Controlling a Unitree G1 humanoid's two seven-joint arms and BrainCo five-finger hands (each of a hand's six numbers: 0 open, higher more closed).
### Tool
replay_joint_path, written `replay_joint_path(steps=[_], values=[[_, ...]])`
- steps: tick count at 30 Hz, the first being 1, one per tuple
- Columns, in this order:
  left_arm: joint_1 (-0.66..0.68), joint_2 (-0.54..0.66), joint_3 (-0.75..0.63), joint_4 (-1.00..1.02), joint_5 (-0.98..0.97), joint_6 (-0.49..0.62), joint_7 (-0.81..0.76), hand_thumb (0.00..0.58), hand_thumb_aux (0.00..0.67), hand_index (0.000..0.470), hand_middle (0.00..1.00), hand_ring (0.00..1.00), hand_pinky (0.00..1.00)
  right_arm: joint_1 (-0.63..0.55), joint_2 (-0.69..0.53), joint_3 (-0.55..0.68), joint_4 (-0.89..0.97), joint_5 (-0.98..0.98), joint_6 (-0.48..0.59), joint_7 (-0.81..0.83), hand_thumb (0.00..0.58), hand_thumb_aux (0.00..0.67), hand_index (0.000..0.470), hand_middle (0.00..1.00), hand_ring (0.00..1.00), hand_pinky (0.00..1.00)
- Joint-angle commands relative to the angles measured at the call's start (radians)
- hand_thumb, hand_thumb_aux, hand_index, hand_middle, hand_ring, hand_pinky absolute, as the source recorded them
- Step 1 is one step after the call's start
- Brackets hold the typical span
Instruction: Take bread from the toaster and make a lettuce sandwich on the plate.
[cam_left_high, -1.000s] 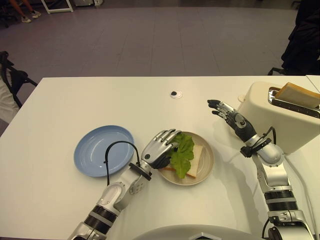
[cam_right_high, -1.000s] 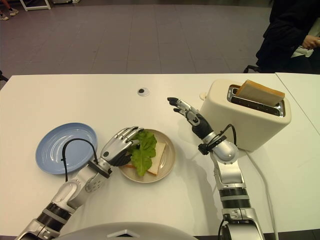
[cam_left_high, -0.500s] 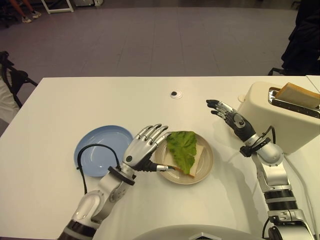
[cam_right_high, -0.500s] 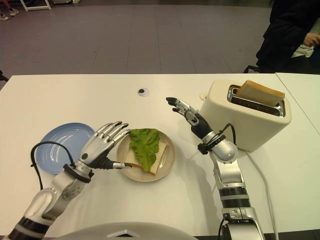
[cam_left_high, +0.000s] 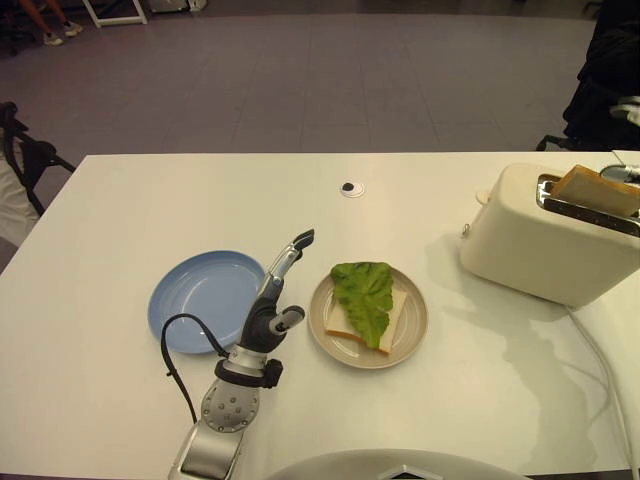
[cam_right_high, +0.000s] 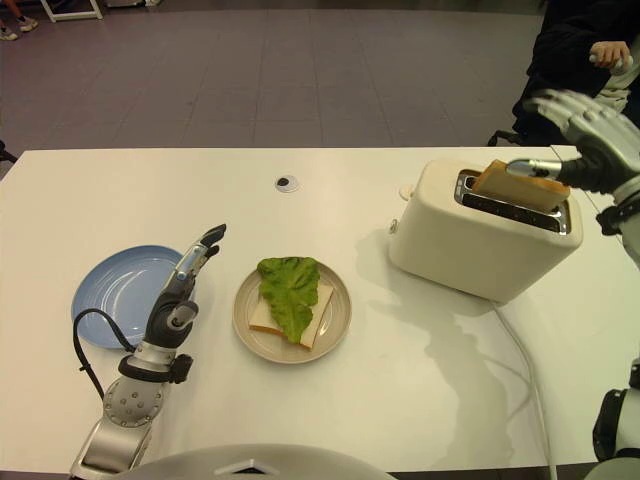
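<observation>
A beige plate (cam_left_high: 416, 333) in the middle of the white table holds a slice of bread (cam_left_high: 397, 312) with a lettuce leaf (cam_left_high: 363, 295) lying flat on it. My left hand (cam_left_high: 275, 300) stands edge-on just left of this plate, fingers straight and pointing away, holding nothing. A cream toaster (cam_left_high: 520, 240) sits at the right with a slice of bread (cam_right_high: 520, 182) sticking up from its slot. My right hand (cam_right_high: 590, 130) hovers above the toaster's right end, fingers spread, its thumb tip at the slice's top edge.
A blue plate (cam_left_high: 200, 300) lies left of my left hand. The toaster's cable (cam_left_high: 600, 350) runs along the table's right edge toward me. A small black round fitting (cam_left_high: 347, 187) sits in the tabletop at the back. A chair (cam_left_high: 20, 150) stands off the left side.
My left hand has let go of the lettuce, drawn back left off the beige plate and turned edge-on. My right hand has swung from in front of the toaster up to the bread slice.
</observation>
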Motion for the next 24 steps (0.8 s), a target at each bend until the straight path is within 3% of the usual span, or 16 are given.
replay_joint_path(steps=[1, 2, 3, 5, 6, 21, 22, 23, 24], values=[[0.019, -0.018, 0.003, 0.000, 0.000, 0.000, -0.032, 0.000, 0.000, 0.000, 0.00, 0.00, 0.00, -0.078, 0.006, 0.115, 0.184, -0.078, -0.052, -0.074, 0.000, 0.000, 0.000, 0.00, 0.00, 0.00], [0.022, -0.022, 0.002, -0.003, 0.001, -0.001, -0.039, 0.000, 0.000, 0.000, 0.00, 0.00, 0.00, -0.090, 0.017, 0.141, 0.212, -0.084, -0.069, -0.078, 0.124, 0.076, 0.053, 0.00, 0.00, 0.00], [0.023, -0.027, 0.000, -0.003, 0.003, 0.000, -0.046, 0.000, 0.000, 0.000, 0.00, 0.00, 0.00, -0.100, 0.029, 0.163, 0.231, -0.086, -0.086, -0.078, 0.425, 0.323, 0.227, 0.00, 0.00, 0.00], [0.022, -0.034, -0.002, -0.002, 0.007, 0.002, -0.059, 0.000, 0.000, 0.000, 0.00, 0.00, 0.00, -0.118, 0.044, 0.190, 0.254, -0.073, -0.113, -0.075, 0.576, 0.612, 0.429, 0.00, 0.00, 0.00], [0.022, -0.038, -0.003, -0.001, 0.008, 0.003, -0.066, 0.000, 0.000, 0.000, 0.00, 0.00, 0.00, -0.126, 0.049, 0.195, 0.260, -0.059, -0.125, -0.074, 0.580, 0.670, 0.470, 0.00, 0.00, 0.00], [0.032, -0.073, 0.007, 0.013, 0.025, 0.002, -0.105, 0.000, 0.000, 0.000, 0.00, 0.00, 0.00, -0.159, 0.072, 0.176, 0.251, 0.177, -0.194, 0.106, 0.580, 0.670, 0.470, 0.00, 0.00, 0.00], [0.032, -0.074, 0.007, 0.014, 0.026, 0.003, -0.107, 0.000, 0.000, 0.000, 0.00, 0.00, 0.00, -0.160, 0.072, 0.175, 0.249, 0.189, -0.190, 0.123, 0.565, 0.562, 0.394, 0.00, 0.00, 0.00], [0.032, -0.075, 0.007, 0.016, 0.026, 0.003, -0.108, 0.000, 0.000, 0.000, 0.00, 0.00, 0.00, -0.163, 0.071, 0.176, 0.249, 0.199, -0.187, 0.137, 0.566, 0.565, 0.396, 0.00, 0.00, 0.00], [0.032, -0.076, 0.007, 0.017, 0.026, 0.003, -0.110, 0.000, 0.000, 0.000, 0.00, 0.00, 0.00, -0.167, 0.070, 0.176, 0.250, 0.205, -0.184, 0.147, 0.580, 0.670, 0.470, 0.00, 0.00, 0.00]])
